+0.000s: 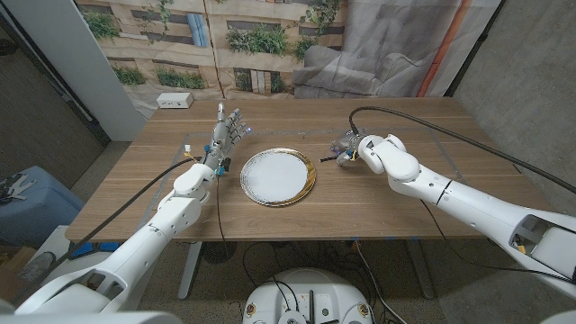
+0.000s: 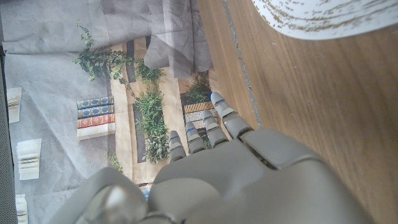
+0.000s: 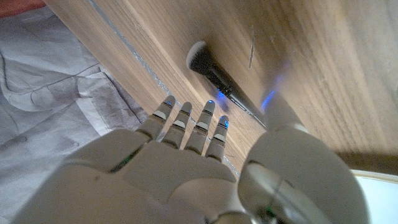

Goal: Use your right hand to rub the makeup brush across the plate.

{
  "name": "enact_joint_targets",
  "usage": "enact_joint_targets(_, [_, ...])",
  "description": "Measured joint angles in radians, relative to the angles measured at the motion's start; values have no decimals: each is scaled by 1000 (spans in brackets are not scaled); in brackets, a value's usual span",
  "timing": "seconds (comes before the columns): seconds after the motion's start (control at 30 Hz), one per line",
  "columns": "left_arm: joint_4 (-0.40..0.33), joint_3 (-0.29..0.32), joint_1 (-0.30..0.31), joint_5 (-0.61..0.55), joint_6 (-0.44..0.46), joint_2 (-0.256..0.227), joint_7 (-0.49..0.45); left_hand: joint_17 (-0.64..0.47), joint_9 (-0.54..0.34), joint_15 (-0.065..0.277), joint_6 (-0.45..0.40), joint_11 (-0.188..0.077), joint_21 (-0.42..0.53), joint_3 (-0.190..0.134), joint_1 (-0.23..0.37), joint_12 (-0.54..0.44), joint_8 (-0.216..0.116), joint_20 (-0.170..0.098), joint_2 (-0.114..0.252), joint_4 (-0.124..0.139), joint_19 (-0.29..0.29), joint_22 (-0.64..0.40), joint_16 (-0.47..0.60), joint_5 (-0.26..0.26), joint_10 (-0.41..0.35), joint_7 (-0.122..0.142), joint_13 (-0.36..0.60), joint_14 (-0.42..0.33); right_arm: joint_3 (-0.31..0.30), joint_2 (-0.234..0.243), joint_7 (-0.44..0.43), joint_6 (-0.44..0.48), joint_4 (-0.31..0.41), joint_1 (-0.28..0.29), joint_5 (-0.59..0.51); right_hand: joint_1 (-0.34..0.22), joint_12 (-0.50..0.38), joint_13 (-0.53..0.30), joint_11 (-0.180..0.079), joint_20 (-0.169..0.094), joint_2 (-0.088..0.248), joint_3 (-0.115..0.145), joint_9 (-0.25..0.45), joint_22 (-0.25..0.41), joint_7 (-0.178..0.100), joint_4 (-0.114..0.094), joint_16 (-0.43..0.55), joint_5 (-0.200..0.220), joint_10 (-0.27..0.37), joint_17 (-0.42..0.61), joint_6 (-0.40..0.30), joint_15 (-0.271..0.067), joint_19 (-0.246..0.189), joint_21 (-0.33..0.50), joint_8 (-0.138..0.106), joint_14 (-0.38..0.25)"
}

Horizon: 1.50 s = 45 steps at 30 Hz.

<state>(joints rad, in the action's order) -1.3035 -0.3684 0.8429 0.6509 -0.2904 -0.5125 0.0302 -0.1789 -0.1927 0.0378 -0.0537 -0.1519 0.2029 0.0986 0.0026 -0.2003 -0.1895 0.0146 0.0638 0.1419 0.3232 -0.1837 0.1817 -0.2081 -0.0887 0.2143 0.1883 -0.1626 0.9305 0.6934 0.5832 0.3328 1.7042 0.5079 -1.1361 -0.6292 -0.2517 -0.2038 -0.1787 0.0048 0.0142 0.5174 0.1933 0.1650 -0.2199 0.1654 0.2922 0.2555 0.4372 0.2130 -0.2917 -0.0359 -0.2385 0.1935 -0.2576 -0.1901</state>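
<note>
The white plate [image 1: 278, 176] with a gold rim lies in the middle of the table, and its edge [image 2: 329, 15] also appears in the left wrist view. The black makeup brush [image 3: 219, 78] lies on the wood just right of the plate [image 1: 329, 157], its pale bristle head pointing away from my hand. My right hand [image 1: 357, 150] hovers over the brush with fingers [image 3: 186, 121] stretched out and thumb apart, holding nothing. My left hand [image 1: 227, 135] stands left of the plate with its fingers [image 2: 214, 127] straight and apart, empty.
A white box [image 1: 175, 100] sits at the table's back left corner. Grey cloth [image 1: 360, 67] is bunched behind the far edge. Black cables [image 1: 423, 117] run across the right side of the table. A blue bin [image 1: 27, 202] stands on the floor to the left.
</note>
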Motion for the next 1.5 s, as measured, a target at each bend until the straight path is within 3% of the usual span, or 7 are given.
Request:
enact_joint_targets(0.3, [0, 0, 0, 0, 0, 0, 0, 0, 0, 0, 0, 0, 0, 0, 0, 0, 0, 0, 0, 0, 0, 0, 0, 0, 0, 0, 0, 0, -1, -6, 22, -15, -8, -15, 24, 20, 0, 0, -26, -1, 64, -14, 5, 0, 0, -22, 20, -12, 53, 12, -61, -5, -1, 0, -2, -17])
enact_joint_targets(0.43, [0, 0, 0, 0, 0, 0, 0, 0, 0, 0, 0, 0, 0, 0, 0, 0, 0, 0, 0, 0, 0, 0, 0, 0, 0, 0, 0, 0, -1, -7, 27, -21, -11, -20, 34, 31, 0, 4, -33, -7, 76, -19, 5, 0, 1, -28, 27, -16, 70, 17, -86, -5, -7, 0, -9, -27])
enact_joint_targets(0.77, [0, 0, 0, 0, 0, 0, 0, 0, 0, 0, 0, 0, 0, 0, 0, 0, 0, 0, 0, 0, 0, 0, 0, 0, 0, 0, 0, 0, 5, -10, 32, -35, -23, -35, 44, 38, 0, 4, -41, -20, 82, -44, 5, 0, -1, -4, 52, -38, 138, 17, -160, -4, -20, 0, -17, -64])
enact_joint_targets(1.03, [0, 0, 1, 0, 1, -1, 0, 0, 0, 0, 0, 0, 0, 0, 0, 0, 0, 0, 0, 0, 0, 0, 0, 0, 0, 0, 0, 0, 16, -13, 33, -44, -37, -48, 37, 23, 4, 1, -41, -27, 97, -47, 9, 0, 2, 0, 63, -51, 167, 17, -195, -3, -27, 0, -17, -79])
enact_joint_targets(1.3, [0, 0, 1, 0, 1, -1, 0, 0, 0, 0, 0, 0, 0, 4, 0, 0, 0, 0, 0, 4, 0, 0, 0, 0, 0, 0, 0, 0, 21, -14, 29, -45, -43, -52, 29, 1, 10, -3, -44, -36, 135, -54, 16, 0, 0, 7, 78, -63, 224, 25, -265, -4, -36, 0, -42, -92])
enact_joint_targets(1.5, [0, 0, 1, 0, 1, -1, 0, 0, 0, 0, 0, 0, 0, 4, 0, 0, 0, 0, 0, 4, 0, 0, 0, 0, 0, 0, 0, 0, 22, -10, 6, -45, -42, -43, 26, -47, 12, -11, -46, -40, 117, -71, 39, 0, 6, 12, 99, -67, 279, 31, -309, -6, -48, 0, -76, -118])
